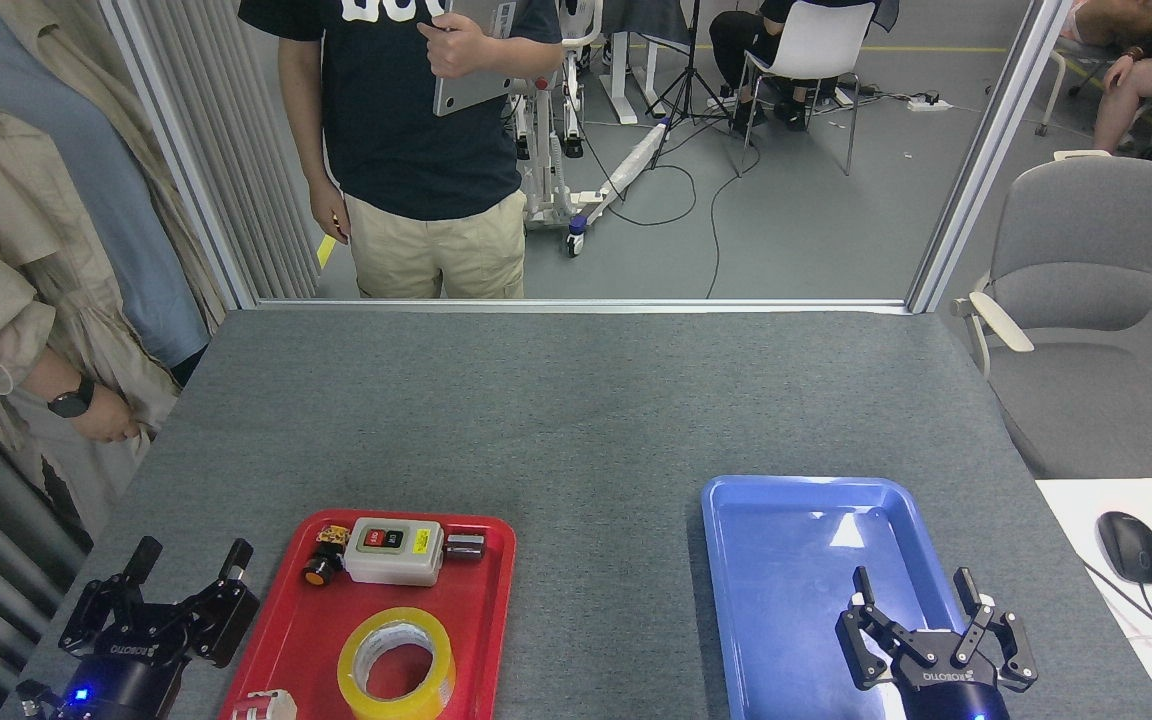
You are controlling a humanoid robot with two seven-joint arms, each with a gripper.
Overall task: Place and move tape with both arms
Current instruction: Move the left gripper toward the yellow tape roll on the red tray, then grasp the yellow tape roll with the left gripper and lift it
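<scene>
While the grey felt table [576, 400] is filling most of the head view, two trays are lying near its front edge: a red tray [481, 620] on the left and a blue tray [786, 600] on the right, well apart from each other. The tape [396, 665] is lying flat in the near part of the red tray, its white core facing up. Behind it, toward the far rim of the same tray, a white switch box [394, 550] is sitting with a small orange-tipped part [321, 565] on its left and a dark metal cylinder [464, 546] on its right. A red-and-white object [261, 706] is peeking in at the tray's near left corner, mostly cut off by the view's edge.

The left gripper [186, 565] is hovering over the table just left of the red tray, its fingers spread apart and holding nothing, a blue light glowing on its wrist. The right gripper [921, 590] is hovering over the near part of the blue tray, its fingers likewise spread wide and gripping nothing.

Beyond the table, a person in a dark shirt [406, 110] is standing and holding a laptop [471, 90]. Another person's hand with a wristwatch [86, 410] is showing at the left edge. A grey chair [1086, 260] is standing to the right, and a computer mouse [1129, 545] is resting on a white desk [1071, 510] beside the table.
</scene>
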